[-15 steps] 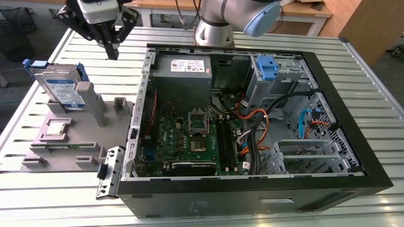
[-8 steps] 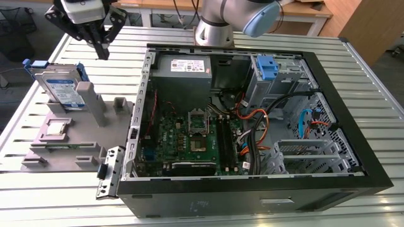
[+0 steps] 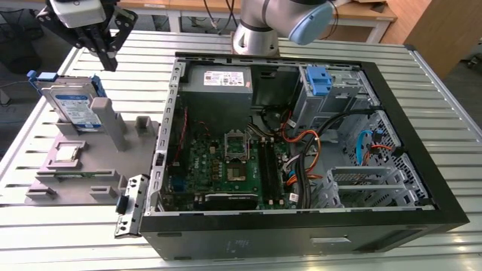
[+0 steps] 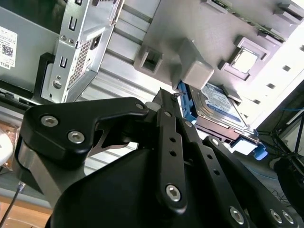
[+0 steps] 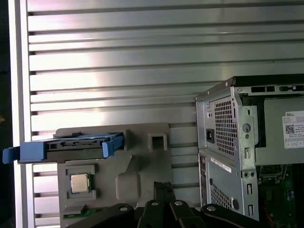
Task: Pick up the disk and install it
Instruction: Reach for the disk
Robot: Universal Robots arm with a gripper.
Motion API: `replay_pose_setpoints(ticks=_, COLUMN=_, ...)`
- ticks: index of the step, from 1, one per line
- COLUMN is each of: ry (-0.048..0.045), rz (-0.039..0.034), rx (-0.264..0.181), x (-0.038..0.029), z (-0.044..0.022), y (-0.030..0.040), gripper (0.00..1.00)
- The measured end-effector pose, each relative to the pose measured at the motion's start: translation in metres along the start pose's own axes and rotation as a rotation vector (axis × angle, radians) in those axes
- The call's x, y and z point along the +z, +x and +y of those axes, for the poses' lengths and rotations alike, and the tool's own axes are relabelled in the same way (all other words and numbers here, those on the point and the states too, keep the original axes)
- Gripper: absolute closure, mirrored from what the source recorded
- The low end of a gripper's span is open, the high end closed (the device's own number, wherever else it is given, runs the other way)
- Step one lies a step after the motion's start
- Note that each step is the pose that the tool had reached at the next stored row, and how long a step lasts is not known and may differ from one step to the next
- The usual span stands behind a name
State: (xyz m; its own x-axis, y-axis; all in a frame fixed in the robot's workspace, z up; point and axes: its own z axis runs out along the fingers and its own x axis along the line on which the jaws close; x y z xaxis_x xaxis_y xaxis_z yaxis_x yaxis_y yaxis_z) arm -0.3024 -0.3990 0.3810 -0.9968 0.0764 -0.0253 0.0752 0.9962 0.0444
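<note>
Gripper (image 4: pixel 167 97) fingers sit nearest my lens, pressed together and empty. I see the arm reaching toward the exterior view's left, tool pointing down above the disk (image 3: pixel 74 106), not touching it. The disk stands on edge in the grey fixture (image 3: pixel 105 169) beside the computer case (image 3: pixel 301 226).

The disk (image 3: pixel 74 107) has a silver-grey metal body, a glossy white-and-blue label and a smooth, bright blue plastic carrier. The fixture (image 3: pixel 105 169) under it is matt grey plastic. The table (image 3: pixel 60 243) is built of ribbed metal slats with a satin sheen. The computer case (image 3: pixel 301 226) is matt black outside, with bare perforated sheet metal inside. The gripper (image 4: pixel 165 97) is matt black with bright metal screws.
</note>
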Motion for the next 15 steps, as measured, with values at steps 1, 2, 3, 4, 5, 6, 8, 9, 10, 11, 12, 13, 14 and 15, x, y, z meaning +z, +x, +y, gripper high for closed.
replay_pose_setpoints(ticks=1, ry=0.0, rz=0.0, rx=0.0, x=0.0, z=0.0, y=0.0, gripper=0.89)
replay_pose_setpoints(ticks=2, ry=0.0, rz=0.0, rx=0.0, x=0.0, z=0.0, y=0.0, gripper=0.89)
replay_pose_setpoints(ticks=3, ry=0.0, rz=0.0, rx=0.0, x=0.0, z=0.0, y=0.0, gripper=0.89)
replay_pose_setpoints(ticks=4, ry=0.0, rz=0.0001, rx=0.0, x=0.0, z=0.0, y=0.0001, gripper=0.89)
replay_pose_setpoints(ticks=5, ry=0.0, rz=0.0, rx=0.0, x=0.0, z=0.0, y=0.0002, gripper=0.89)
replay_pose_setpoints(ticks=6, ry=0.0, rz=0.0, rx=0.0, x=0.0, z=0.0, y=0.0002, gripper=0.89)
replay_pose_setpoints(ticks=8, ry=0.0, rz=0.0, rx=0.0, x=0.0, z=0.0, y=0.0003, gripper=0.89)
replay_pose_setpoints(ticks=9, ry=0.0001, rz=0.0, rx=0.0, x=0.0, z=0.0, y=0.0004, gripper=0.89)
replay_pose_setpoints(ticks=10, ry=0.0, rz=0.0, rx=0.0, x=0.0, z=0.0, y=0.0004, gripper=0.89)
replay_pose_setpoints(ticks=11, ry=0.0, rz=0.0, rx=0.0, x=0.0, z=0.0, y=0.0004, gripper=0.89)
replay_pose_setpoints(ticks=12, ry=0.0, rz=0.0, rx=0.0, x=0.0, z=0.0, y=0.0005, gripper=0.89)
replay_pose_setpoints(ticks=13, ry=0.0, rz=0.0, rx=0.0, x=0.0, z=0.0, y=0.0005, gripper=0.89)
replay_pose_setpoints(ticks=14, ry=0.0, rz=0.0002, rx=0.0, x=0.0, z=0.0, y=0.0005, gripper=0.89)
replay_pose_setpoints(ticks=15, ry=0.0001, rz=0.0012, rx=0.0, x=0.0, z=0.0, y=0.0006, gripper=0.89)
